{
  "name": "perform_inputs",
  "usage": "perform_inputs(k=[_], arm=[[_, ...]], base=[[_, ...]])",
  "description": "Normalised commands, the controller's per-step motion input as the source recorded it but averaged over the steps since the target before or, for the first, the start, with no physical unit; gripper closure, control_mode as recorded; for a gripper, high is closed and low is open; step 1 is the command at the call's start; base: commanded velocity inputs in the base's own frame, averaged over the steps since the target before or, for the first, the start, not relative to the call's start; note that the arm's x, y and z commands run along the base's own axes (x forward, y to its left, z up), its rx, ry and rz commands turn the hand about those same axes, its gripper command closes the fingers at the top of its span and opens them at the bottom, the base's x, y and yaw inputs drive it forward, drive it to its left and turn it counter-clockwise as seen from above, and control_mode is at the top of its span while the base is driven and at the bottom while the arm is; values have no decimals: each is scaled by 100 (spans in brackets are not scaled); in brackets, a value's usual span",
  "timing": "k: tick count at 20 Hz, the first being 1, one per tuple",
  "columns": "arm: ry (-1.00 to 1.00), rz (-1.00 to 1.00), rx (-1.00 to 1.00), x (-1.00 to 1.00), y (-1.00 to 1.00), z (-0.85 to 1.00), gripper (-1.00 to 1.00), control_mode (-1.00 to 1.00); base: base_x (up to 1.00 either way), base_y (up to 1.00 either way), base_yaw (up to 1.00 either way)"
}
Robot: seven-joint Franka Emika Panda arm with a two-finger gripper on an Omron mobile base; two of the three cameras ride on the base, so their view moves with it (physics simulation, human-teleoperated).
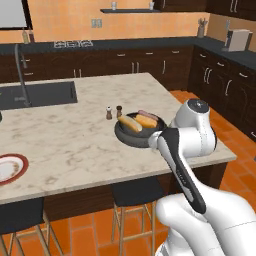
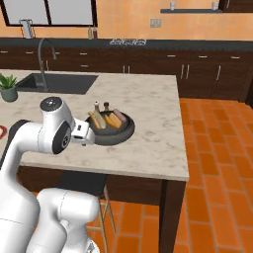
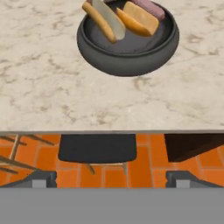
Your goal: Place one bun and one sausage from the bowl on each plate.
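The dark grey-black bowl (image 1: 131, 137) (image 2: 116, 136) (image 3: 127, 65) sits near the counter's front right corner. Two yellow-orange buns (image 3: 105, 19) (image 3: 138, 19) lie in it side by side, with a pinkish sausage (image 3: 151, 8) (image 1: 148, 114) behind the right one. My gripper (image 3: 113, 178) hangs open over the counter's front edge, short of the bowl, and nothing lies between its fingertips (image 3: 41, 178). In the base views my white hand (image 2: 81, 132) stands just in front of the bowl. A white plate with a red-brown rim (image 1: 10, 167) rests at the counter's far left.
Salt and pepper shakers (image 1: 109, 113) (image 1: 119, 111) stand just behind the bowl. A sink (image 1: 40, 95) with a faucet is set into the counter's far left. Dark stools (image 1: 135, 192) (image 3: 97, 148) stand under the front edge. A potted plant (image 2: 7, 86) is beside the sink.
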Motion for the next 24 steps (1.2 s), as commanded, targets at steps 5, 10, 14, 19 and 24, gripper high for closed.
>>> perform_inputs(k=[5,10,14,19,24], arm=[[0,0,0,0,0,0,-100,100],[1,1,0,5,-5,0,-100,-100],[2,14,0,76,-9,1,-100,-100],[6,9,0,99,-1,21,-100,-100],[42,0,-8,100,5,21,-100,-100]], base=[[55,-24,7],[20,-12,2],[0,0,0],[0,0,0],[0,0,0]])
